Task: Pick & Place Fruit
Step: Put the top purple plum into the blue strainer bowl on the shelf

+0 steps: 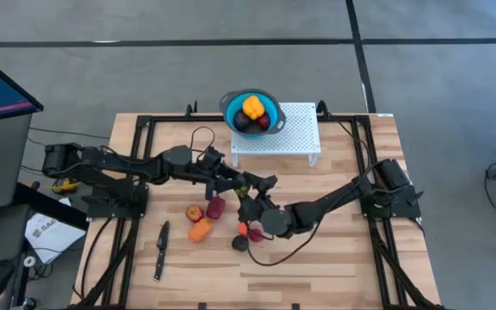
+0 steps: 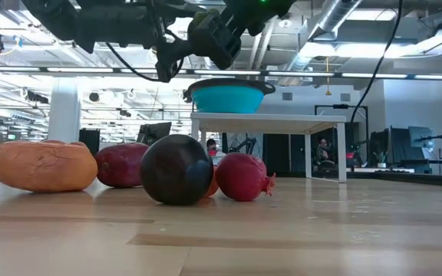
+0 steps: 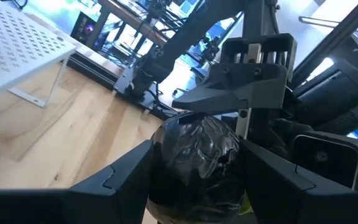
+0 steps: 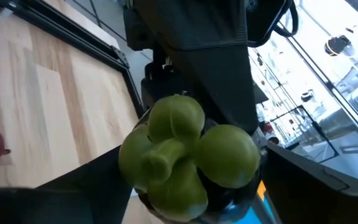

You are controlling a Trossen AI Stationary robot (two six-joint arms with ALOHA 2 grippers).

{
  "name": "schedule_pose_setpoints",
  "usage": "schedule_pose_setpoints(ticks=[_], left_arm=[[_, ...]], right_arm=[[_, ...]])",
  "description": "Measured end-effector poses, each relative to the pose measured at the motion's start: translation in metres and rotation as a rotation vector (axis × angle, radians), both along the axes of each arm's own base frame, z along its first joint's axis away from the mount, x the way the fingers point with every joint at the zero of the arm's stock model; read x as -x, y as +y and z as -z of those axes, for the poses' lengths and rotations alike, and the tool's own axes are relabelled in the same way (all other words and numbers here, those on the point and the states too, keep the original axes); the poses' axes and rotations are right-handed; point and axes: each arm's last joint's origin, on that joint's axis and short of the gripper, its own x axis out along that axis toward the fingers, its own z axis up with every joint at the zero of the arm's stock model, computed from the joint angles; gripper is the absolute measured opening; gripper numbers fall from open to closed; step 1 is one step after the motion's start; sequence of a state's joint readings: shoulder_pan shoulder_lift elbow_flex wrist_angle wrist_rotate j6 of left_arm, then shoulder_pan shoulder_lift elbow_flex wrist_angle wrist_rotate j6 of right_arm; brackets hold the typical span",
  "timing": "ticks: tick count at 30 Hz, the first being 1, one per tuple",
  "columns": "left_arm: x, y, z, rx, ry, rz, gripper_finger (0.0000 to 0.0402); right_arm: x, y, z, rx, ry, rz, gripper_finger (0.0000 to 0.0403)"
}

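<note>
STEP: you're mid-handover, both grippers meeting above the table | LEFT: left gripper jaws part-open around a dark mangosteen | RIGHT: right gripper jaws wide around its green-capped end | NEXT: one must release before carrying to blue bowl

Even overhead light — wrist views blurred close up

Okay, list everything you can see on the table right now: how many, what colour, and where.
bowl: one, blue, on the stand
stand: one, white, perforated, far side
bowl fruit: three, yellow, dark purple, red, inside the bowl
loose fruit: about six, red, orange, purple, near-black, table centre
held fruit: one, black with green end, between the grippers
knife: one, black, near-left
left gripper: clamped on held fruit
right gripper: at its green end
</note>
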State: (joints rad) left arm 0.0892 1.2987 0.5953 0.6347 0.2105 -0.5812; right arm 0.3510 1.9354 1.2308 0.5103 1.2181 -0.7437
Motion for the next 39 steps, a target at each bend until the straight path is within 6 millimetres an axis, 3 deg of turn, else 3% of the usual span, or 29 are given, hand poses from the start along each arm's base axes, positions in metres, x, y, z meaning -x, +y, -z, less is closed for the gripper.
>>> schedule_pose_setpoints(ticks=[8,13,19,24,29,35,39], left_arm=[[0.0,0.0,0.0,-0.034,-0.004,0.01,0.0244],[0.001,0.002,0.0,-0.13,-0.018,0.033,0.0283],[0.003,0.006,-0.004,-0.315,-0.063,0.061,0.0323],[0.004,-0.003,-0.003,-0.522,-0.069,0.105,0.0325],[0.005,-0.021,0.012,-0.661,0.076,0.112,0.031],[0.016,-0.038,0.037,-0.754,0.38,0.063,0.0301],[0.02,-0.043,0.043,-0.699,0.464,0.044,0.0302]], right_arm=[[0.0,0.002,0.001,-0.036,-0.022,-0.044,0.0233],[0.0,0.005,0.009,-0.129,-0.029,-0.117,0.0235],[0.007,0.003,0.032,-0.405,0.072,-0.168,0.0243],[0.007,-0.02,0.024,-0.779,0.174,-0.125,0.0243],[0.0,-0.055,0.032,-1.175,0.23,-0.055,0.0244],[0.003,-0.079,0.056,-1.214,0.219,0.045,0.0244],[0.001,-0.084,0.063,-1.227,0.179,0.041,0.0245]])
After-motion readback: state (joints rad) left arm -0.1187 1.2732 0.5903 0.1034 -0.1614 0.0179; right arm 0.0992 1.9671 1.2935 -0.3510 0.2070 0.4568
